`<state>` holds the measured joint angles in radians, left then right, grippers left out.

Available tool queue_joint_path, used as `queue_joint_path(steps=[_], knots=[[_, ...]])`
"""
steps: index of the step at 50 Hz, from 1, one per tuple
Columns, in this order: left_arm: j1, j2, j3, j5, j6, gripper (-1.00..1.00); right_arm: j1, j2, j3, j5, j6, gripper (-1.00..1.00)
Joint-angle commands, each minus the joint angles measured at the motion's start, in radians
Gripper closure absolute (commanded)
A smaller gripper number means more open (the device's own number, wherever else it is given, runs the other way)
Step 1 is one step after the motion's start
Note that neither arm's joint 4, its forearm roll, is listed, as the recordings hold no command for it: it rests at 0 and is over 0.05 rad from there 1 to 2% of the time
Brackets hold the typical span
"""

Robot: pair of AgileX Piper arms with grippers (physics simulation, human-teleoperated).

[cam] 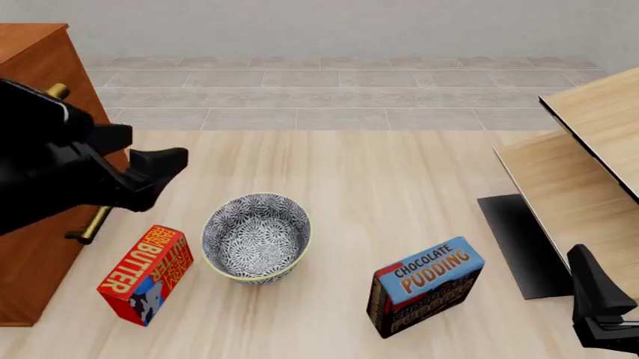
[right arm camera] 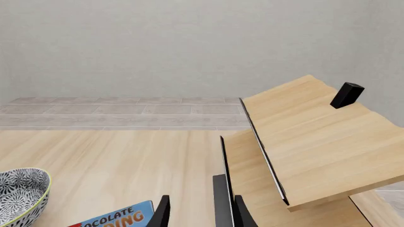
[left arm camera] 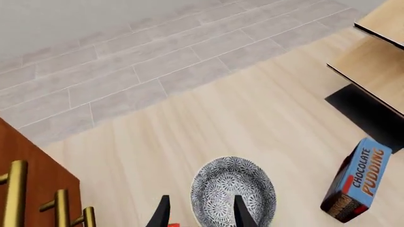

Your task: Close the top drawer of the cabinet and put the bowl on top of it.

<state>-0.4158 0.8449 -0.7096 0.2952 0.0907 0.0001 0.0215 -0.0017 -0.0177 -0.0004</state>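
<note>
The blue-and-white floral bowl (cam: 257, 238) sits upright on the pale wood floor, left of centre in the lower half of the front view, its yellowish rim facing up. Just beside it to the lower left lies a red butter box (cam: 147, 274), tilted, close to the bowl but not clearly touching. Well to the right, at lower centre-right, a blue chocolate pudding box (cam: 426, 286) stands at an angle.

The reddish-brown cabinet (cam: 35, 56) fills the left edge of the front view; a brass bar handle (cam: 95, 223) shows low on its front, but the left arm covers most of the drawers, so whether the top drawer is in or out cannot be told.

The left gripper (cam: 150, 161) hangs at the left, above and to the upper left of the bowl, between cabinet and bowl. In the left wrist view its fingers (left arm camera: 243, 213) stand spread apart with nothing between them, the bowl lying beyond.

The right gripper (cam: 599, 295) is at the lower right corner, beside the pale light-wood furniture (cam: 599, 127); its fingers (right arm camera: 162, 213) are parted and empty.
</note>
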Motion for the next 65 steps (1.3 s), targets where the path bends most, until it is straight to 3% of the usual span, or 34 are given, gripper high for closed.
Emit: queue_joint_path(steps=[1, 19, 22, 27, 30, 37, 50, 65], knots=[[-0.012, 0.048, -0.053, 0.050, 0.036, -1.00, 0.000, -0.005, 0.000, 0.005, 0.000, -1.00], [-0.005, 0.121, -0.127, 0.127, 0.117, -1.00, 0.000, -0.006, 0.000, 0.006, 0.000, -1.00], [-0.018, 0.150, -0.129, 0.131, 0.163, -1.00, 0.000, -0.006, 0.000, 0.006, 0.000, -1.00], [-0.024, 0.181, -0.161, 0.146, 0.167, -1.00, 0.000, -0.005, 0.000, 0.005, 0.000, -1.00], [-0.028, 0.194, -0.172, 0.138, 0.222, -1.00, 0.000, -0.006, 0.000, 0.006, 0.000, -1.00], [-0.040, 0.250, -0.199, 0.155, 0.261, -1.00, 0.000, -0.006, 0.000, 0.006, 0.000, -1.00], [-0.046, 0.330, -0.255, 0.191, 0.271, -1.00, 0.000, -0.006, 0.000, 0.006, 0.000, -1.00], [-0.067, 0.413, -0.295, 0.206, 0.231, -1.00, 0.000, -0.006, 0.000, 0.006, 0.000, -1.00]])
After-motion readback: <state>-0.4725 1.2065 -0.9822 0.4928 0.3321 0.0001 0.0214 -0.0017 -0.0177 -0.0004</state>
